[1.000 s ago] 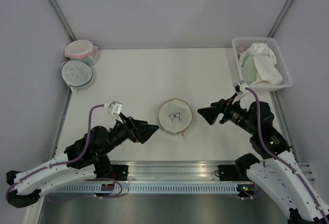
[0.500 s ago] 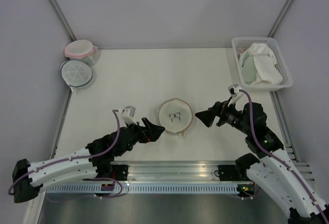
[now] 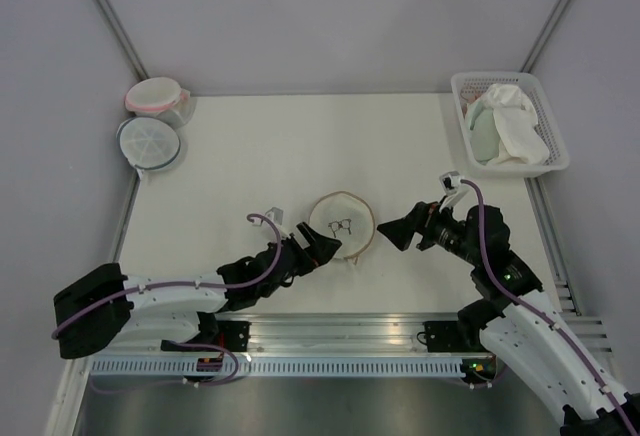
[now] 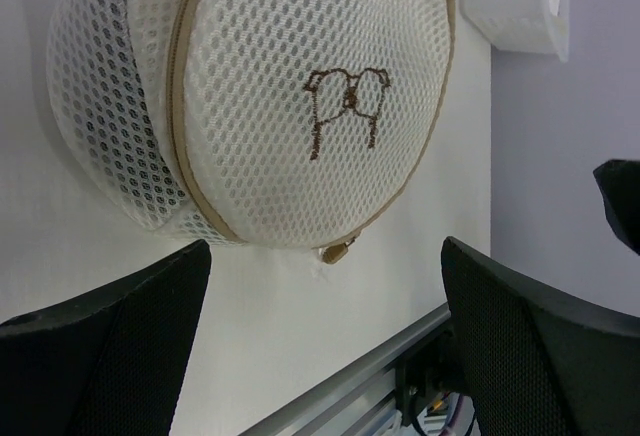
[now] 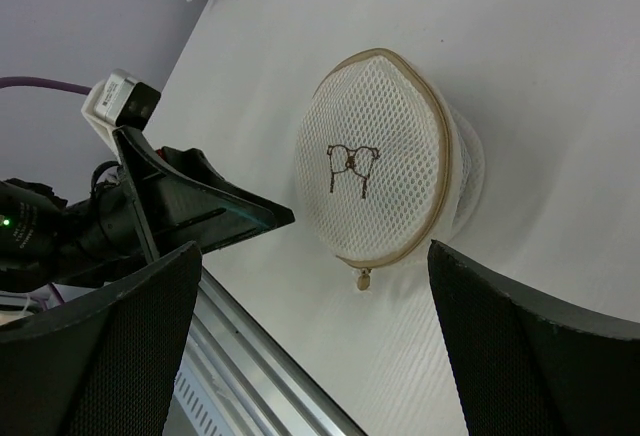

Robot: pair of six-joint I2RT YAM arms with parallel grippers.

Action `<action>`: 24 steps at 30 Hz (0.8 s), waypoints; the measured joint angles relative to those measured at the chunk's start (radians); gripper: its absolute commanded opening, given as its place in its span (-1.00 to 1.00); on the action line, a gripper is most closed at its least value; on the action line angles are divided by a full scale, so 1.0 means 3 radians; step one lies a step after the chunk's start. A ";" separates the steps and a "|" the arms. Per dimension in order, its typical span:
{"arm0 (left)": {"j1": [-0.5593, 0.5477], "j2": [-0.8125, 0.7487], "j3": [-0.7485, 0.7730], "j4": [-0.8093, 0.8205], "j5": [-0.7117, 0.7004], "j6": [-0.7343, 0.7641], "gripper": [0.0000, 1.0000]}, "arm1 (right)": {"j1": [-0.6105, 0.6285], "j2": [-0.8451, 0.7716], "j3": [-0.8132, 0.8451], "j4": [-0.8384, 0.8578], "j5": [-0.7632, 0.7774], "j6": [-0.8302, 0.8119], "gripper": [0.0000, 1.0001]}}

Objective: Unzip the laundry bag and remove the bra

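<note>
Arms stretched low twd laundry bag (image 3: 343, 218), left gripper (image 3: 322, 246) & right gripper (image 3: 393, 233) both spread, flanking it.

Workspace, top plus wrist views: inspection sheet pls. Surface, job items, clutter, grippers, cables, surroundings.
Surface: white table, no spills seen.
Job's things: laundry bag zipped shut, zip pull on its near edge; bra nothing seen.
Clutter: pink-rimmed tub and blue-grey-rimmed tub far left; basket far right holding white cloth and pale green cloth.
Grippers: left gripper open at the bag's near-left rim, contact unclear; right gripper open, apart from the bag.
Cables: purple cables run along both arms, off the bag.
Surroundings: grey walls; metal rail at the near edge.
</note>
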 measured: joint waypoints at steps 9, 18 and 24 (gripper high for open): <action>0.0011 0.0495 0.0056 0.0041 -0.0057 -0.0777 0.91 | 0.0000 -0.0089 -0.0010 0.0001 0.0027 0.0029 0.96; 0.0084 0.0866 -0.0020 0.0768 -0.0212 -0.0922 0.54 | 0.0001 -0.0090 -0.0015 -0.0001 0.0071 0.0039 0.96; 0.0148 0.1315 -0.0027 0.1258 -0.0170 -0.0947 -0.38 | 0.0001 -0.0090 -0.0048 0.0017 0.0076 0.0047 0.31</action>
